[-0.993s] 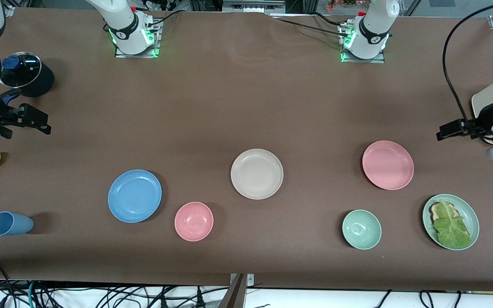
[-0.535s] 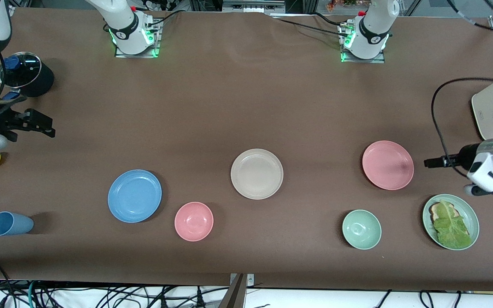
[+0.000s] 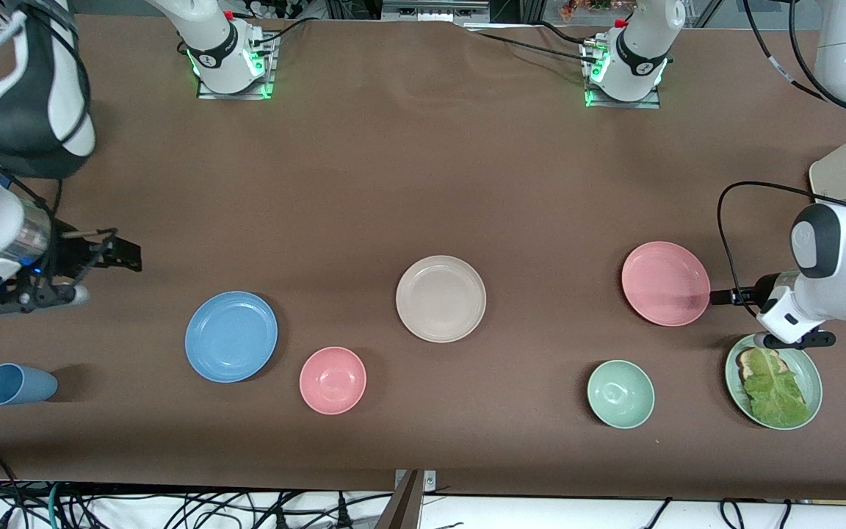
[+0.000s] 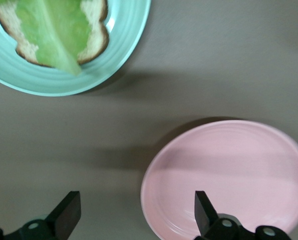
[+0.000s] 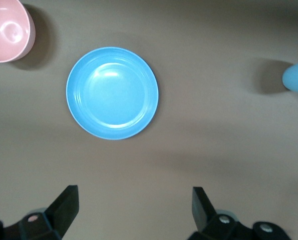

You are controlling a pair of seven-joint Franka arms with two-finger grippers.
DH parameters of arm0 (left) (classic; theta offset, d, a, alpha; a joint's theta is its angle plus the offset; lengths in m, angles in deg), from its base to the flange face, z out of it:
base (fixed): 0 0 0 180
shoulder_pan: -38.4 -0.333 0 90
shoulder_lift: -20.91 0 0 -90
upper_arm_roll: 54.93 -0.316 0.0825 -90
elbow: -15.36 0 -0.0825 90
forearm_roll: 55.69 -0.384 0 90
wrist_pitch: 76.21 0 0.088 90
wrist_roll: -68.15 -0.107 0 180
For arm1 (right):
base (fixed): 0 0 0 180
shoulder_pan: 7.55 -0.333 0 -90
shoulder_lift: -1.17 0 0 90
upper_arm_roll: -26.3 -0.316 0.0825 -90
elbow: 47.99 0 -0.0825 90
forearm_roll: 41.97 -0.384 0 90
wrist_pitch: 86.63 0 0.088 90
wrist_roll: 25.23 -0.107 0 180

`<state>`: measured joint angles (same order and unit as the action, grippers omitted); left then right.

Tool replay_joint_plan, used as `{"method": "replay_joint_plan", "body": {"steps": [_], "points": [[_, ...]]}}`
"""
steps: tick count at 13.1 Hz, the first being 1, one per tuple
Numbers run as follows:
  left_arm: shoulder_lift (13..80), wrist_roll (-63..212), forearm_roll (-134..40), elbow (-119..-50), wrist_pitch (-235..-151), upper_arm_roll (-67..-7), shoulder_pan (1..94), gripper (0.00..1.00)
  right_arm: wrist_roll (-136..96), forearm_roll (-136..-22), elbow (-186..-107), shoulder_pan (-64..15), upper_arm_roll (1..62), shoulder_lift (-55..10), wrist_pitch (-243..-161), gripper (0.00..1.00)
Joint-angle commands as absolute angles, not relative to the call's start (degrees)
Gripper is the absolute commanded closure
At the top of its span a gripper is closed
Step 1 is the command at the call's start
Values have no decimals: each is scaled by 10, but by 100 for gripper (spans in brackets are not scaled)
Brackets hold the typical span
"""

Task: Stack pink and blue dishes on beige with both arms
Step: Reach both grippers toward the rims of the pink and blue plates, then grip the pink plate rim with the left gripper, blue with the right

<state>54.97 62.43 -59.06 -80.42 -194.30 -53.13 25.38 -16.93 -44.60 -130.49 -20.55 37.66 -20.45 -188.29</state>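
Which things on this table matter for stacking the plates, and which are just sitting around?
For the job:
- pink plate, at the open left gripper
- blue plate, open right gripper not yet at it
- beige plate, between them

Lying about:
- pink bowl
- green bowl
- green plate with lettuce
- blue cup

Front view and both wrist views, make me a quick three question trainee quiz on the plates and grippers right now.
1. True or false: the pink plate lies on the beige plate.
2. Which dish is nearest the left gripper? A pink plate, B blue plate, C pink bowl.
3. Fill in: the right gripper is ____.

Key: 1 false, they lie apart. 2 A, its fingers reach that plate's rim. 3 open, holding nothing, short of the blue plate.
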Motion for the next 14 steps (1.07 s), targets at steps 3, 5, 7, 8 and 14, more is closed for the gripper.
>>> {"method": "replay_joint_plan", "body": {"steps": [3,5,7,8,14], "points": [[477,601,-599,-1003,-2117,-524,238,0,-169,-441,-1296,-207,377,-256,-1934,0],[479,601,-599,-1005,-2118,-524,238,1,-161,-442,-1296,-206,377,-279,-1956,0],[488,601,-600,-1005,-2118,-524,242,70,-161,-443,-1296,-206,377,-314,-1989,0],[494,601,-600,-1005,-2120,-524,245,90,-169,-444,-1296,-207,377,-324,-1993,0],[505,607,-643,-991,-2112,-523,251,100,-162,-486,-1302,-198,377,-386,-2055,0]]}}
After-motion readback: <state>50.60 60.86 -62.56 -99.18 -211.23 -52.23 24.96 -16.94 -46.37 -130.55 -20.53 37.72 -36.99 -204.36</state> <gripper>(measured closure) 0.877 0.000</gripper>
